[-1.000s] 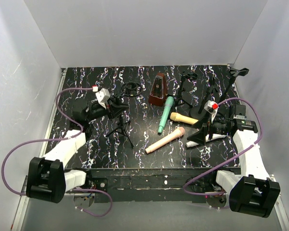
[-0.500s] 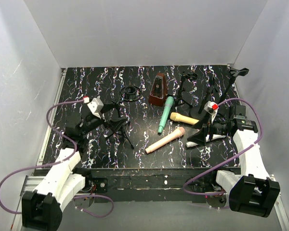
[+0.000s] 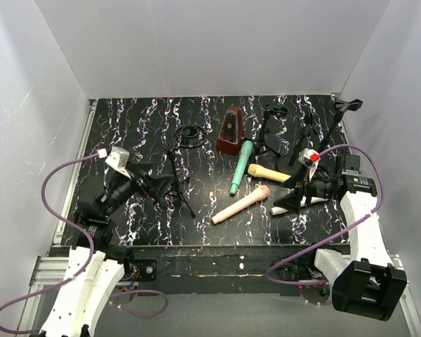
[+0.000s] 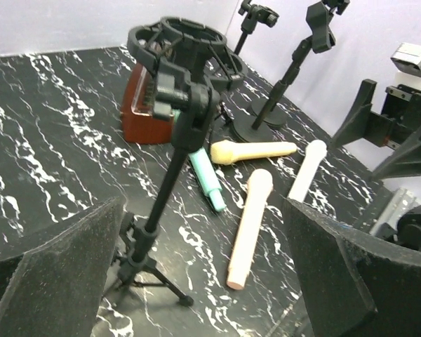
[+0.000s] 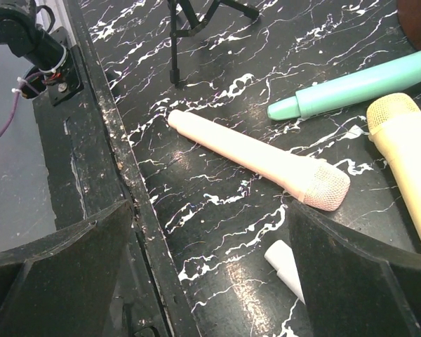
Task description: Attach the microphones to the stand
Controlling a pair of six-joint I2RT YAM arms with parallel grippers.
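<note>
1. Four microphones, and none is on a stand: that's the score from the top view. The peach-pink matte microphone (image 3: pixel 241 204), the pale yellow microphone (image 3: pixel 268 172) and the teal-green microphone (image 3: pixel 241 167) lie flat on the black marbled table (image 3: pixel 126 119), just ahead of the right gripper (image 3: pixel 292 191), whose fingers gape wide with nothing in them. The white microphone (image 3: pixel 277 210) lies under that gripper, one end poking out past the fingertips. The left gripper (image 3: pixel 149 182) is spread and empty too, with the black tripod stand with a ring cradle (image 3: pixel 177 188) upright just in front of its fingertips.
2. Over to the left wrist: its dark fingers (image 4: pixel 56 281) frame the tripod's pole, which stands a little beyond them, touching neither as far as I can tell. Cradle empty! All four microphones lie well beyond the fingers, near the brown pyramid-shaped metronome (image 4: pixel 140 112) and the black round-based clip stands (image 4: pixel 252 125), clips bare.
3. Right wrist now: fingers (image 5: pixel 56 274) wide apart, the peach-pink one lying crosswise just beyond them, the white tip between them. My read: every pickup and every mounting is yet to do.
</note>
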